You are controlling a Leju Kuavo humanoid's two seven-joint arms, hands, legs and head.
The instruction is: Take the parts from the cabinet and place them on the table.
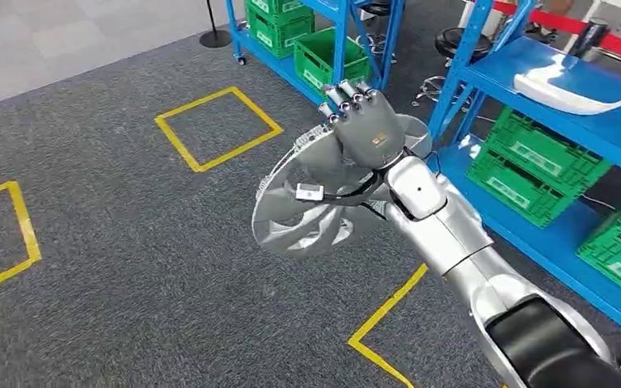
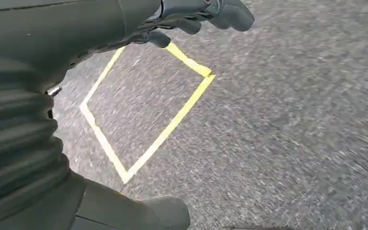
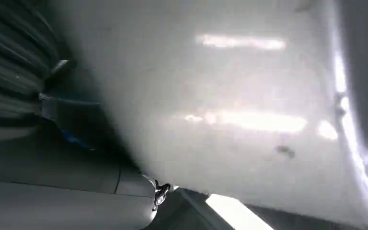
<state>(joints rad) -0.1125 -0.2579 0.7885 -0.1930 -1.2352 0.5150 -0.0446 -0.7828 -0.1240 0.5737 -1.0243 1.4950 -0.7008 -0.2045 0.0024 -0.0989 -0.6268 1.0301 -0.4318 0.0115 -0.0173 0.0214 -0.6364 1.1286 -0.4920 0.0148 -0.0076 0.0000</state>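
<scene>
**Right hand carrying a silver part above the carpet**

In the head view the right hand [image 1: 361,121] is gripping a silver part [image 1: 315,206], a curved, shiny piece. Its fingers are closing over the far edge of the part, and the part is hanging in the air above the grey carpet floor [image 1: 129,242], just left of the blue shelf rack [image 1: 566,89]. In the right wrist view the part [image 3: 230,110] is appearing very close and blurred.

A white curved part [image 1: 562,93] is lying on the upper shelf at the far right. Green crates [image 1: 534,166] are standing on the lower shelf.

The left hand [image 2: 191,14] is hanging over the carpet beside yellow tape lines [image 2: 172,124]; its fingers are curling inward around nothing.
</scene>
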